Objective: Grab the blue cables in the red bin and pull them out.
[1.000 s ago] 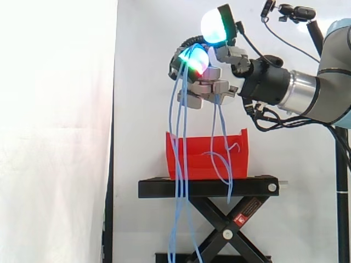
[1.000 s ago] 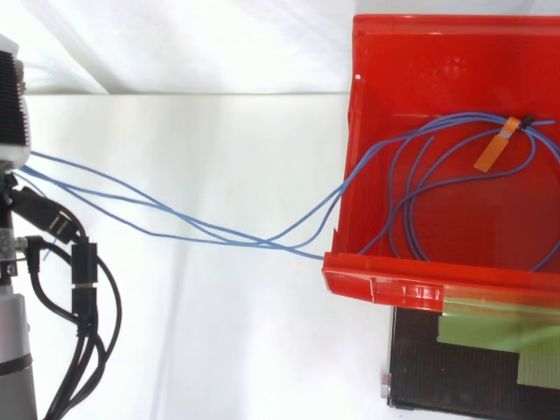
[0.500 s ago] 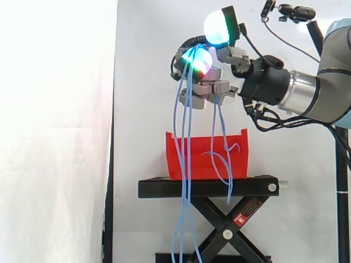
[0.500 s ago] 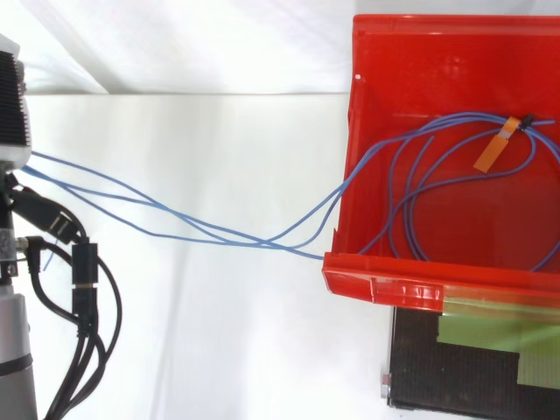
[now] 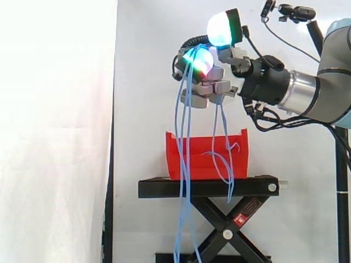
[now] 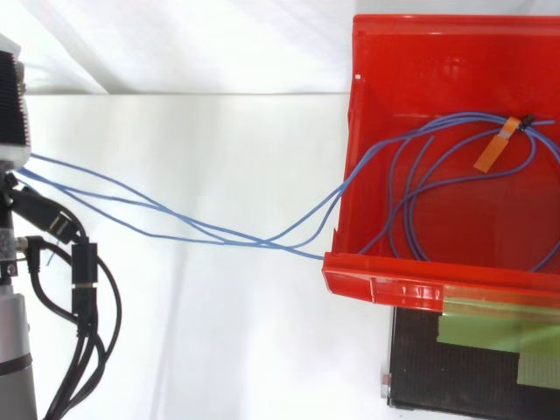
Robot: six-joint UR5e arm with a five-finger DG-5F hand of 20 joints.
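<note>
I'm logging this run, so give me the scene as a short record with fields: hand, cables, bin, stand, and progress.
hand: hand raised higher than the red bin, fingers curled round the blue cables
blue cables: strands hang from the hand down past the black stand; a loop lies inside the bin
orange tag: on the loop in the bin
red bin: sits on the black stand
progress: cables partly out, pull not finished

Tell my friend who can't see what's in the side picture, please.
A robot hand grips blue cables high above a red bin. The cables hang down in long strands past the bin, which sits on a black stand before a white curtain.
</note>
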